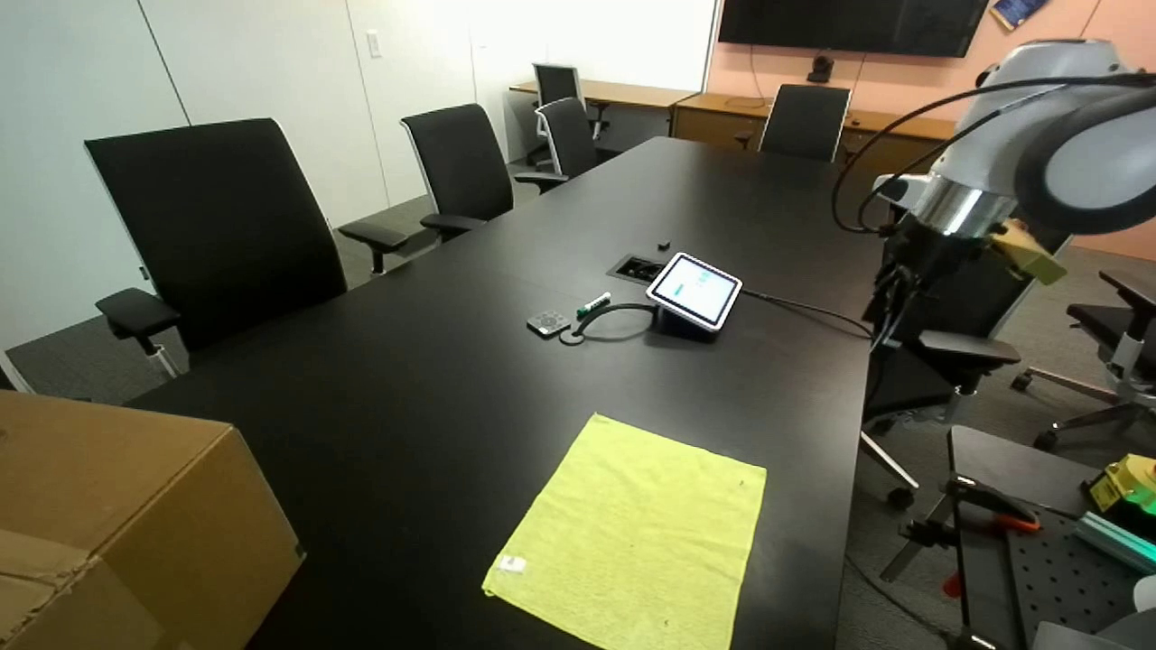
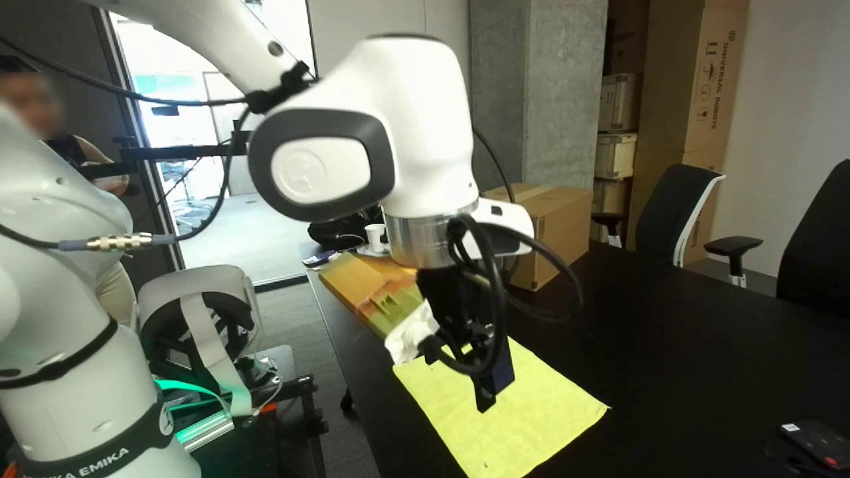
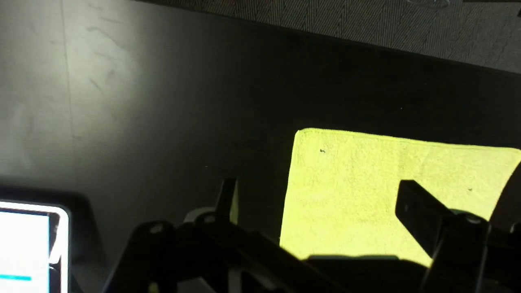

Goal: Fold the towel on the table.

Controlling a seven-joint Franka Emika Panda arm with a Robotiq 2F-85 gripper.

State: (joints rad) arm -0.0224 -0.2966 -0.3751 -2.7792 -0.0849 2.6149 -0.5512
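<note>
Wrist view, gripper: your two dark, blocky fingers stand wide apart, with nothing held in the gap.
Wrist view, towel: below the gripper, toward the right of this view. Its left edge runs through the gap, so cloth shows behind one finger and stops short of the other.
Wrist view, towel texture: plain lime cloth with a short fuzzy nap, hemmed edges and rounded corners.
Wrist view, tablet: lit screen in a white, round-cornered frame, on the opposite side of the gripper from the towel.
Wrist view, table: smooth black top below the gripper; past its edge is grey, ribbed carpet.
In an exterior view, towel: spread flat, well apart from the gripper, below it and to its left. It looks nearly square, so no long axis guides you; a small white tag sits at a corner away from the gripper.
In an exterior view, box: brown cardboard, past the towel as seen from the gripper.
In an exterior view, arm: smooth, rounded white shells; the gripper hangs in front of the towel, hiding part of it.
Coming move: probably down onto that edge facing the tablet; thin cloth may be hard to pinch.
</note>
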